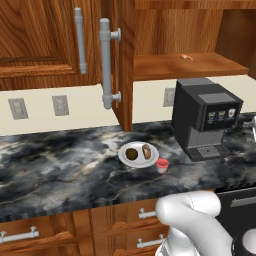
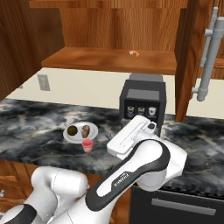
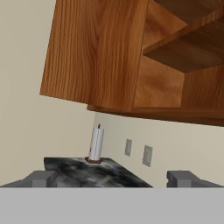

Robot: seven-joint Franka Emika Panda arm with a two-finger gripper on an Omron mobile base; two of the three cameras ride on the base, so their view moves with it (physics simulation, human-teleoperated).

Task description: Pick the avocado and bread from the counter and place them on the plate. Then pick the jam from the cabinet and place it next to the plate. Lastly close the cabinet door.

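On the dark marble counter (image 1: 60, 165) lies the white plate (image 1: 150, 161) (image 2: 78, 139). The round dark avocado (image 1: 131, 153) (image 2: 72, 130) and the oblong brown bread (image 1: 146, 151) (image 2: 85, 130) rest on it side by side. The jam (image 1: 162, 165) (image 2: 87, 145), a pinkish jar with a red lid, stands on the counter just off the plate's near right rim. The cabinet (image 1: 200, 35) (image 2: 109, 26) is open, and its cabinet door (image 1: 123, 65) (image 2: 187, 57) stands swung out edge-on, the grey bar handle (image 1: 106, 62) (image 2: 209, 57) facing outward. In the hand view my gripper (image 3: 112, 177) is open, holds nothing, and looks up at the cabinet's (image 3: 96, 52) underside.
A black coffee machine (image 1: 205, 117) (image 2: 143, 98) stands on the counter right of the plate, under the open cabinet. A tiny orange scrap (image 1: 186, 57) (image 2: 133, 53) lies on the shelf. A paper towel roll (image 3: 96, 144) stands far along the counter by wall outlets (image 3: 147, 155).
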